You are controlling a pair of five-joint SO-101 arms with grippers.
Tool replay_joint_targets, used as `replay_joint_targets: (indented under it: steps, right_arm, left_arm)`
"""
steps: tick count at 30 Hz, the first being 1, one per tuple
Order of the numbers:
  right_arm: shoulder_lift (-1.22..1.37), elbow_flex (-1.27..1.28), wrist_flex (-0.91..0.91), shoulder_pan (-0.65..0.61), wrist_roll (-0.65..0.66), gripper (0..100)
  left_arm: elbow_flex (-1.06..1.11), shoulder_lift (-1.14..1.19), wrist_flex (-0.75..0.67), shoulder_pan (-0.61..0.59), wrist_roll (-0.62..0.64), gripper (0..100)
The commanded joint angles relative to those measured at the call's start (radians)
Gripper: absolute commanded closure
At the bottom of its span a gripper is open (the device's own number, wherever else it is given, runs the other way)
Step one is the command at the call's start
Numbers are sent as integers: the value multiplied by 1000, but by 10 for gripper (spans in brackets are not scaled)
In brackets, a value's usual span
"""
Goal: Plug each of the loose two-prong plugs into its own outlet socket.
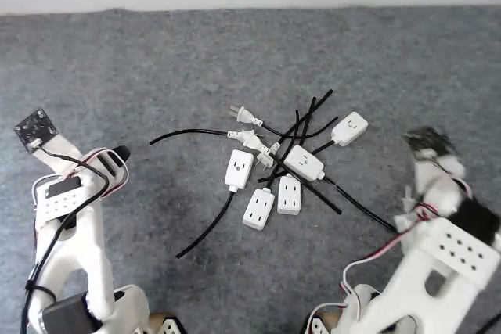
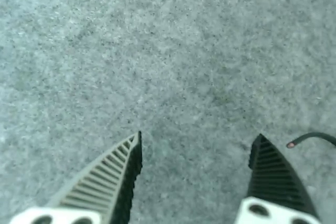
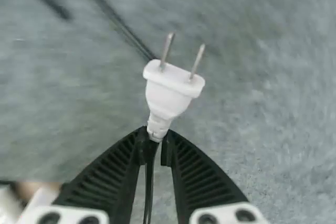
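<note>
Five white outlet sockets (image 1: pixel 258 207) lie bunched in the middle of the grey carpet (image 1: pixel 156 60) among crossed black cords (image 1: pixel 313 111), and four loose plugs (image 1: pixel 245 116) sit just beside them on the far side. Another plug (image 3: pixel 170 85) is held up off the carpet by the right gripper (image 3: pixel 153 136). Its jaws are closed almost to touching on the thin neck where the cord leaves the body, and the prongs point away from the wrist. The plug looks light, with a hard, smooth plastic body, two stiff metal prongs and a limp cord trailing behind. Held by the neck it can probably swivel or tip when pushed, so a hold across the flat sides of the body would likely drive it in more squarely. The sockets look just as light and may slide across the carpet under a push unless one is braced. The left gripper (image 2: pixel 199 135) hangs over bare carpet with its jaws spread wide and nothing between them, and a cut cord end (image 2: pixel 310 137) lies just beside one finger. The right wrist view makes the hold on the neck and the line of the prongs plain, which the high view cannot settle. The high view in turn shows how the sockets lie and that both arms stand well apart from them, one on each side.
</note>
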Motion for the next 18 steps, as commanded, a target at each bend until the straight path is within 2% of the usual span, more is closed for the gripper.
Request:
replay_joint_targets:
  steps: [1, 9, 14, 18]
  right_arm:
    - [-21, 133, -196, 102, 64, 990]
    - [-19, 344, -610, 260, 77, 965]
    - [-19, 399, -667, 265, 75, 790]
    - [-30, 404, -651, 266, 75, 801]
  left_arm:
    - [-25, 2, -26, 9, 3, 689]
    - [-22, 2, -26, 9, 3, 689]
    - [-22, 2, -25, 9, 3, 689]
    - [-22, 2, -25, 9, 3, 689]
